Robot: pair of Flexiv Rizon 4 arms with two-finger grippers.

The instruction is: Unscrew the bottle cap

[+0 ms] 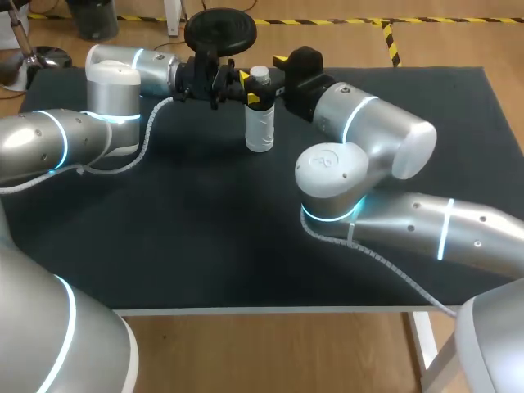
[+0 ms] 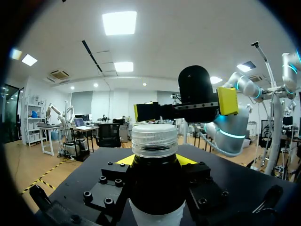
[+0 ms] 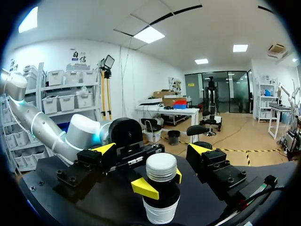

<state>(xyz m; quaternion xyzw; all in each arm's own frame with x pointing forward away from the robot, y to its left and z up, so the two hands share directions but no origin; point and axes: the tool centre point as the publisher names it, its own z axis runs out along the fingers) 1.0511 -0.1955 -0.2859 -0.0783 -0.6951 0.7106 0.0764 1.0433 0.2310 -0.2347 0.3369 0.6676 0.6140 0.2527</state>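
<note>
Head view | left gripper (image 1: pixel 248 88) clamps bottle (image 1: pixel 259 131) (white label, unreadable) | right gripper (image 3: pixel 152 149) fingers apart near cap (image 1: pixel 259 74)

No text, number or sign can be read on the bottle (image 1: pixel 259 131), its cap (image 1: pixel 259 74) or the table (image 1: pixel 205 237). The pale band around the bottle's lower part, in the upper middle of the head view, shows no legible print.
</note>
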